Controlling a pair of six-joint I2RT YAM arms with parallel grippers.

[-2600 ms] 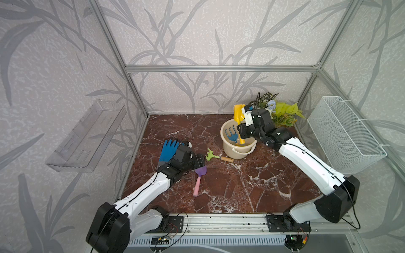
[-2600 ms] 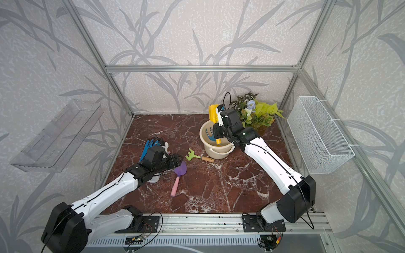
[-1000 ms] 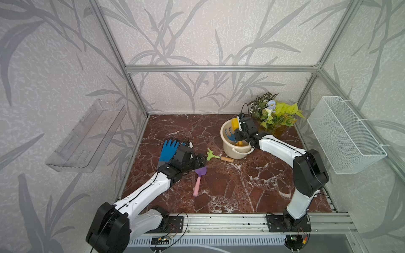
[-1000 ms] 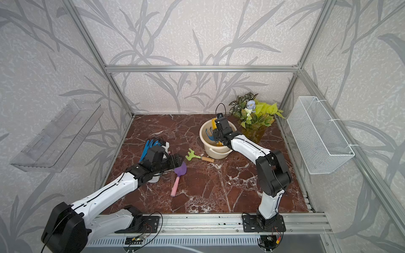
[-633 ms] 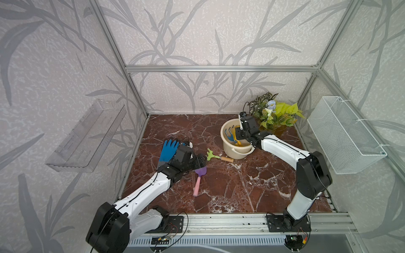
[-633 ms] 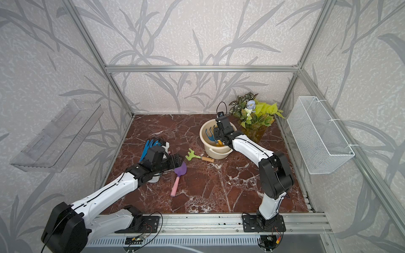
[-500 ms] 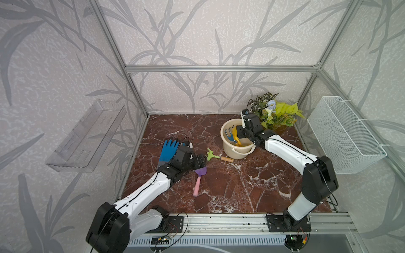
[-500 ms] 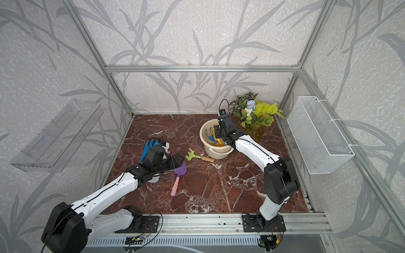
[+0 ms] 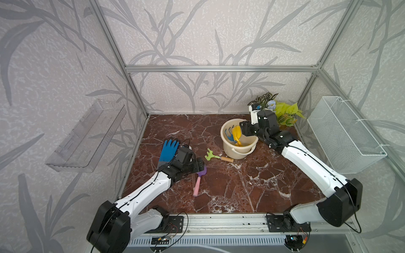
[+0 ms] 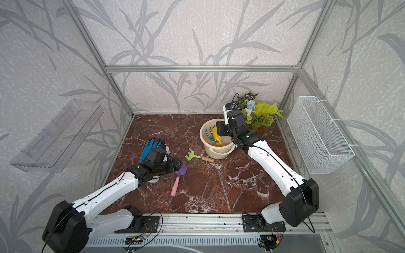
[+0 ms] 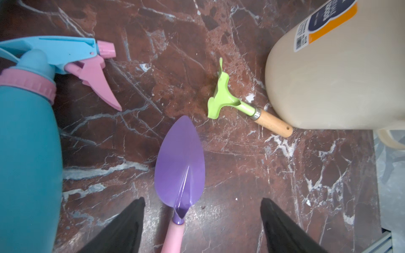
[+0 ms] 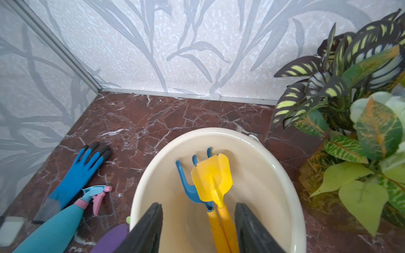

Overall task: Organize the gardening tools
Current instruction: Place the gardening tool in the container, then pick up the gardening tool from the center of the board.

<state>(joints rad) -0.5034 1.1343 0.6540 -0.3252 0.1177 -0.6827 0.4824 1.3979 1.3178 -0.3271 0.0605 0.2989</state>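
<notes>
My left gripper [image 11: 201,200] is spread wide and low over the floor [image 11: 241,175], holding nothing. The trowel [image 11: 179,162] lies flat with its neck between the fingers, touching neither, and its blade points away. Past the blade's tip lies the rake [image 11: 221,100], its wooden end just beside the bucket [image 11: 328,87]. My right gripper [image 12: 197,206] hangs over the bucket, jaws parted and empty. The shovel [image 12: 211,177] and fork [image 12: 188,186] lean inside, their yellow handles running below the gripper, between its fingers.
</notes>
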